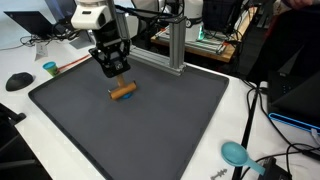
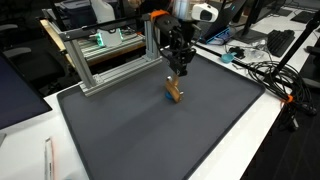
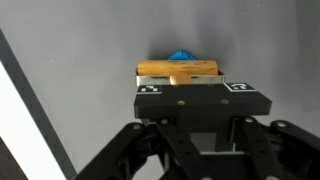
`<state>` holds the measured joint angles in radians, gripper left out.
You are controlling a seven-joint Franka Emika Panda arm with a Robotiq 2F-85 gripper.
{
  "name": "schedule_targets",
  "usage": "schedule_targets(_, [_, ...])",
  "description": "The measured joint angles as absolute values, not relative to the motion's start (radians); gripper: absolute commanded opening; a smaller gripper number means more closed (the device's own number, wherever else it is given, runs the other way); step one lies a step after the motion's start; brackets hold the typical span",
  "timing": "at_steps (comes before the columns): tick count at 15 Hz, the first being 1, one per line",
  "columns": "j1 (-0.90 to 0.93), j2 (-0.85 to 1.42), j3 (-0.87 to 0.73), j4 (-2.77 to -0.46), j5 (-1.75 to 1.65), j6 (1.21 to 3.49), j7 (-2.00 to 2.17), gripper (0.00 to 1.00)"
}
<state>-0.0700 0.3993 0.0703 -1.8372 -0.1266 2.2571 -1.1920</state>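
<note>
A light wooden tool (image 1: 122, 91) (image 2: 174, 92) sits low over the dark grey mat (image 1: 150, 130) (image 2: 150, 130), with a small blue piece (image 1: 130, 84) (image 3: 180, 56) right against it. My gripper (image 1: 118, 74) (image 2: 179, 72) comes straight down onto the tool's handle and looks shut on it. In the wrist view the tool (image 3: 160, 69) is a bar with a short stem running back under the gripper (image 3: 184, 88). The black plate with two markers hides the fingertips there. I cannot tell whether the tool touches the mat.
An aluminium frame (image 1: 175, 50) (image 2: 110, 55) stands on the mat's far edge. A teal tool (image 1: 236, 153), a teal cup (image 1: 50, 68) and a black mouse (image 1: 18, 81) lie on the white table off the mat. Cables (image 2: 265, 70) run beside it.
</note>
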Motion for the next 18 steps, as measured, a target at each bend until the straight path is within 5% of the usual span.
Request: schedule_targets(18, [-0.063,0.414,0.078,-1.826,-0.127,2.254,-1.211,0.22])
